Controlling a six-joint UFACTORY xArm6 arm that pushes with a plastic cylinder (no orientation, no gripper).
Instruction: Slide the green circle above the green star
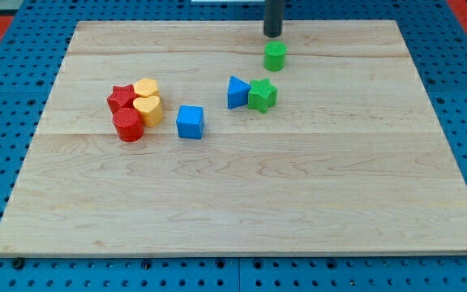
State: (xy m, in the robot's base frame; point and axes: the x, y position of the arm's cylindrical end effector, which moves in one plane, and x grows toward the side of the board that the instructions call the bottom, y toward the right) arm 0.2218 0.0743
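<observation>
My tip stood near the top edge of the wooden board, a little right of centre in the frame, and the green circle lay just below it, close but with a sliver of bare wood showing between them, so I judged them not quite touching. There were no fingers to open or close: the arm ended in a plain dark rod that held nothing and could only push. The green star sat lower in the frame and slightly to the left of the circle, pressed against the right side of the blue triangle. The relation that mattered was this: the circle lay between my tip and the star, already on the star's upper side, only a shade to the right of it. In my judgement the task was almost done, and any further push from the tip's position would drive the circle down toward the star, so a small nudge leftward seemed the most that was needed. Well apart, at the left of the frame, clustered a red star, a yellow hexagon, a yellow heart and a red cylinder, with a blue cube between that cluster and the triangle.
</observation>
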